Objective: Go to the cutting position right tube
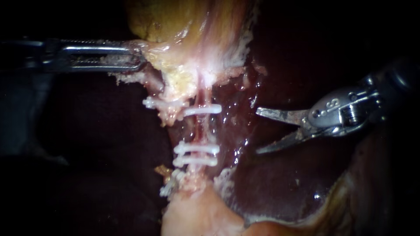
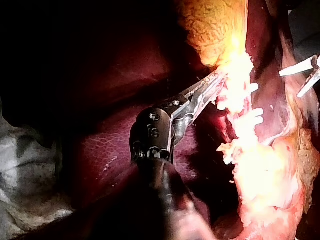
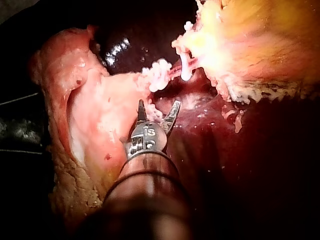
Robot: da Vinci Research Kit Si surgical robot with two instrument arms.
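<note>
Endoscope view: right tube (image 1: 201, 129) down the middle of the liver (image 1: 284, 188) bed, pinkish, bare between one upper clip (image 1: 203, 109) and a pair of lower clips (image 1: 196, 149). Left instrument (image 1: 136, 57) clamped on the pale fatty tissue (image 1: 175, 74) above the tube, holding it taut by the look of it. Right instrument (image 1: 258, 131) with jaws spread wide, tips aimed at the tube but well apart from it, over wet liver.

Left wrist view: left instrument (image 2: 212, 86) narrow-jawed, tips buried in the glaring tissue. Right instrument's open jaws just visible beyond the tube, clear of it.

Right wrist view: right instrument (image 3: 159, 104) gaping, right tube (image 3: 174, 71) and clips ahead of the jaws, untouched.

Judged as mid-approach. Risks from here:
- closing on a clip instead of the bare stretch, through drifting along the tube
- scoring the liver beneath by coming in too deep
- catching only part of the tube by stopping short
- slack in the tube from any slip of the left hold
</note>
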